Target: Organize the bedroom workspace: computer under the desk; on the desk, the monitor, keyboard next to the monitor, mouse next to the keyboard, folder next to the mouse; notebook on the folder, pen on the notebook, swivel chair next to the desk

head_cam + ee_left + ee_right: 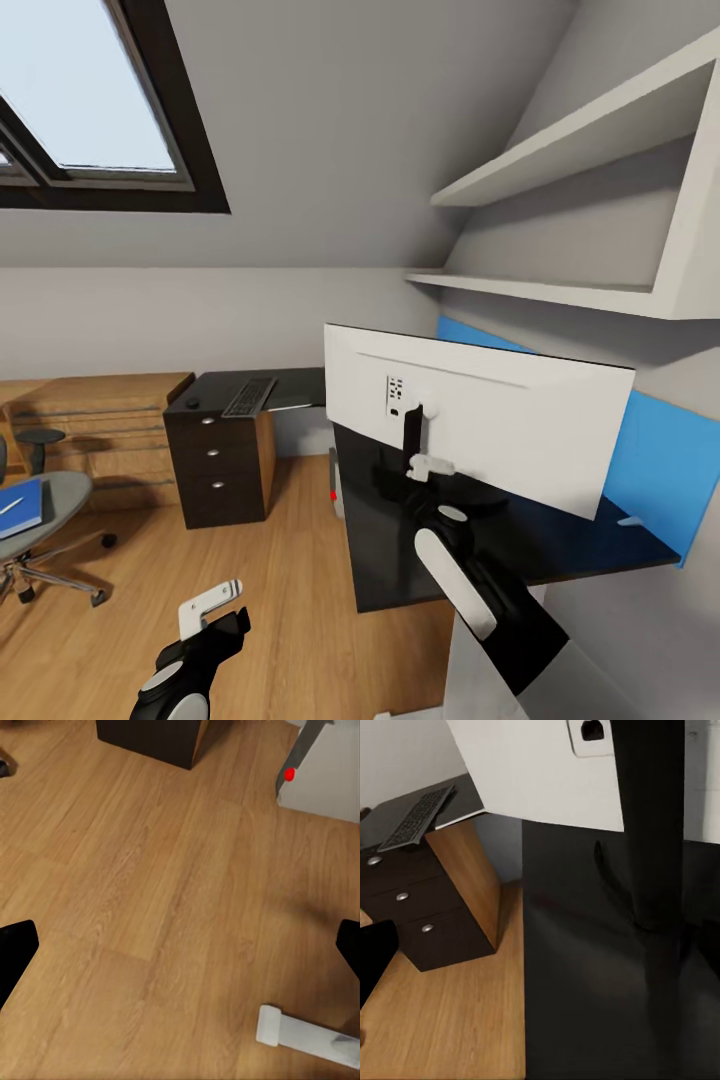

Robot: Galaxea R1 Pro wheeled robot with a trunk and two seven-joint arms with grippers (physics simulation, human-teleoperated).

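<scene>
The white monitor [480, 420] stands on the black desk [400, 570] with its back to me. My right gripper [432, 468] is open at the foot of the monitor's black stand [652, 832]; one finger [375, 952] shows wide of the post. The keyboard [250, 397] and the dark mouse [192, 403] lie on the desk's far wing. A blue folder [22, 505] rests on the swivel chair [60, 500] at far left. The computer [335, 485], with a red light, sits under the desk. My left gripper [220, 612] hangs open over the floor.
A dark drawer cabinet [215, 460] stands under the far wing, with a wooden unit [100, 420] to its left. White shelves [580, 200] hang above the monitor, and a blue panel [660, 460] backs the desk. Wood floor [150, 907] lies open between chair and desk.
</scene>
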